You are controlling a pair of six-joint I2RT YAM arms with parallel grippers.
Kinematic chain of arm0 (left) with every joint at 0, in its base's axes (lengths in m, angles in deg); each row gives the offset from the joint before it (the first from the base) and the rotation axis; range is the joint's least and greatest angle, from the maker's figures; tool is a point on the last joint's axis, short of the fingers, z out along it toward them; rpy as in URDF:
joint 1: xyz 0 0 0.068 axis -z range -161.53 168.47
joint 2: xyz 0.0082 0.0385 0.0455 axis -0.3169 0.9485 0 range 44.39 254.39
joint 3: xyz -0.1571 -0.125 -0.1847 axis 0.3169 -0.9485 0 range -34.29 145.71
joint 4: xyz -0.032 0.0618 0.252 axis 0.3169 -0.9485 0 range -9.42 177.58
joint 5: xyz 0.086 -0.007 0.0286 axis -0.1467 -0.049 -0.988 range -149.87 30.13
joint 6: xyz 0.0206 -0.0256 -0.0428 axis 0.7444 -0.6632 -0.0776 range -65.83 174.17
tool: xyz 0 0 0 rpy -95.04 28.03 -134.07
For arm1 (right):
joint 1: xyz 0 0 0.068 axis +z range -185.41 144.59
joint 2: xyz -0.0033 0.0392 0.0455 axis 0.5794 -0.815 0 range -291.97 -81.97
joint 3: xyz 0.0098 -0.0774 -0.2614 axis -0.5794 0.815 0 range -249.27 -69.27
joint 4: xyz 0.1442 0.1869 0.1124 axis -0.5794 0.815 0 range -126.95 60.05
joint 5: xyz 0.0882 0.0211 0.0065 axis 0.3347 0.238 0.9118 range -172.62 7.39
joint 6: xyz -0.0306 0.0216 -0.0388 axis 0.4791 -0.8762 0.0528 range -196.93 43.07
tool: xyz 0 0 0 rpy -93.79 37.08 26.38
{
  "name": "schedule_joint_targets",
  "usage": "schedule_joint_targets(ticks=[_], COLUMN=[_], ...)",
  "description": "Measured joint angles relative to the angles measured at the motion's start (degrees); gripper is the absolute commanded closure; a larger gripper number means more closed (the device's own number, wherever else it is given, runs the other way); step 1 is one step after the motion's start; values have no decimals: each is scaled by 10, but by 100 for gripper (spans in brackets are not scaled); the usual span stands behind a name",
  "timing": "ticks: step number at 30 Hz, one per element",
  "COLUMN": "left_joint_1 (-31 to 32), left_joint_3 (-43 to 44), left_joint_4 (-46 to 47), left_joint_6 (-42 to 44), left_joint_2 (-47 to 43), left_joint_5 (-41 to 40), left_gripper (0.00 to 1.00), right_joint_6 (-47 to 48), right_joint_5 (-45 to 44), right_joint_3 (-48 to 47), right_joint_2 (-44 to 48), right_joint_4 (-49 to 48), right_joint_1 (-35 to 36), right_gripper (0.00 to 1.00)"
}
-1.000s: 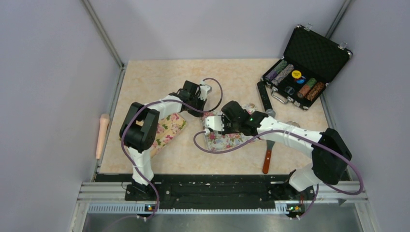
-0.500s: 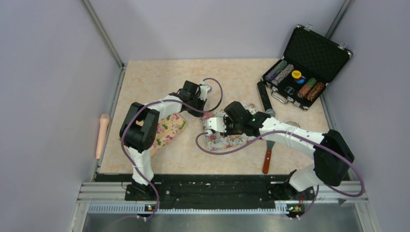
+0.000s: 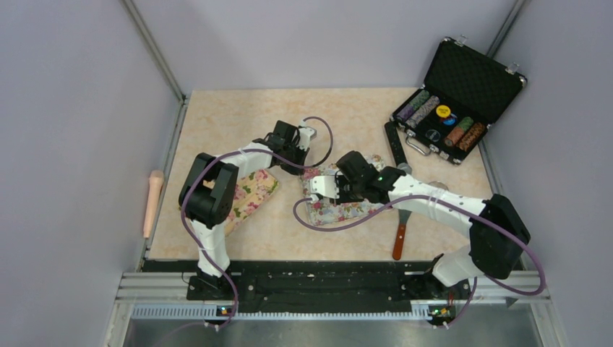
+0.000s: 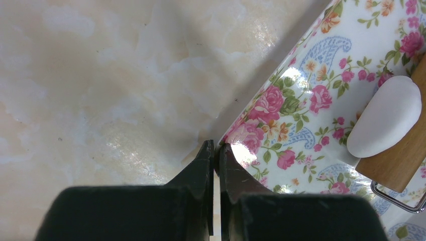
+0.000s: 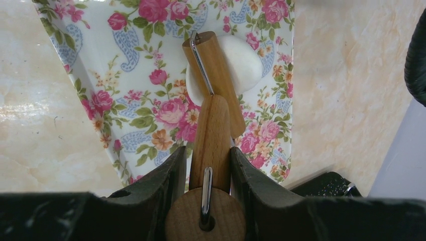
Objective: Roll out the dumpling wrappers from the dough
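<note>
- Marbled beige tabletop (image 3: pixel 217 116) between grey walls: from above we see an open poker-chip case (image 3: pixel 463 94) at the far right, which neither wrist camera catches.
- Only the wrist cameras show the white dough (image 5: pixel 243 63). It lies on the floral mat (image 5: pixel 130 100), partly under the wooden roller (image 5: pixel 218 75).
- Our right gripper (image 5: pixel 207 153) clamps the roller's handle between both fingers.
- Our left gripper (image 4: pixel 217 148) is pinched closed at the mat's corner; whether it nips the edge, we cannot tell.
</note>
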Motion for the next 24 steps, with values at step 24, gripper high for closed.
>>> schedule_joint_targets(ticks=[24], left_joint_1=[0], left_joint_3=[0], left_joint_4=[0], left_joint_6=[0], left_joint_2=[0], left_joint_5=[0], left_gripper=[100], right_joint_6=[-2], right_joint_5=[9], right_joint_3=[28], right_joint_2=[26], right_joint_4=[-4], right_joint_1=[11], right_gripper=[100])
